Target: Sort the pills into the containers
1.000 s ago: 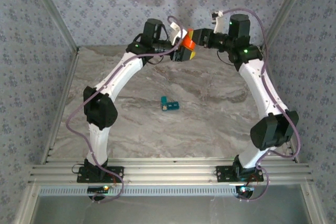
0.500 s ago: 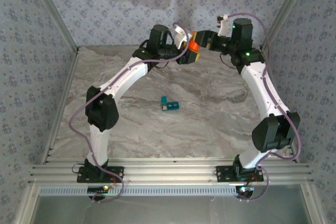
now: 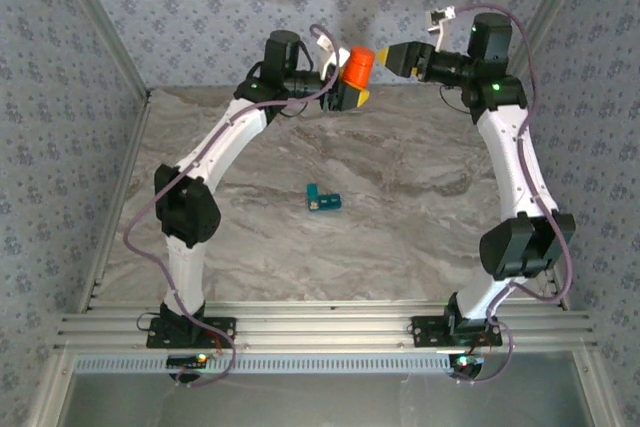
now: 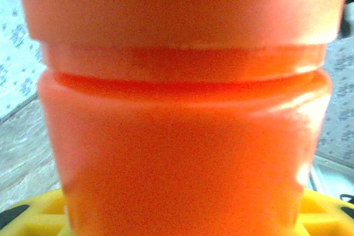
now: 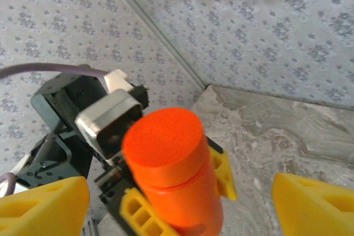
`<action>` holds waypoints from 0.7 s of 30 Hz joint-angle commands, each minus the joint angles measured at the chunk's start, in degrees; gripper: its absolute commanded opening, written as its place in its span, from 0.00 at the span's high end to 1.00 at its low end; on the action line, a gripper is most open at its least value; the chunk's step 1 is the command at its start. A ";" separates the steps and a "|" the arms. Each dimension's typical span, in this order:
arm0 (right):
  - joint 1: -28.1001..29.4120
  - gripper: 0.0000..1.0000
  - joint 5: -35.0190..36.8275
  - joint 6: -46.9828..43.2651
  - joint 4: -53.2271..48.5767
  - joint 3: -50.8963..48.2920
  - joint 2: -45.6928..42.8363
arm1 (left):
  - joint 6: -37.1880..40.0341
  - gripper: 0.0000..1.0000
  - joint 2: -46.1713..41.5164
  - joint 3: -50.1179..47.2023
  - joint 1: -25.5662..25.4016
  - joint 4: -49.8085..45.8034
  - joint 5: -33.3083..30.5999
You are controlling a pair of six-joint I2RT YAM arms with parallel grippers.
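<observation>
High above the table's far edge, my left gripper (image 3: 352,85) is shut on the orange bottle (image 3: 358,65), whose round cap is on. In the left wrist view the bottle (image 4: 182,136) looms between yellow fingertips (image 4: 38,214). My right gripper (image 3: 386,55) stands open just right of the cap, apart from it. Its wrist view has the capped bottle (image 5: 171,158) between wide yellow fingertips (image 5: 315,203), with nothing held. The teal containers lie mid-table, below both grippers. The pills are out of view.
The marble-patterned table (image 3: 420,217) is walled by patterned panels on three sides, with metal posts (image 3: 100,37) at the back corners. Both arms arch over the table towards its far edge.
My right gripper has opened, let go of the bottle's cap and drawn back to the right. The left gripper has kept hold of the bottle and shifted slightly.
</observation>
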 commanded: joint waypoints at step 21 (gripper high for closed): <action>5.26 0.45 -4.82 -2.51 -7.49 10.54 6.85 | 0.87 1.00 0.75 4.50 -0.32 -4.19 6.56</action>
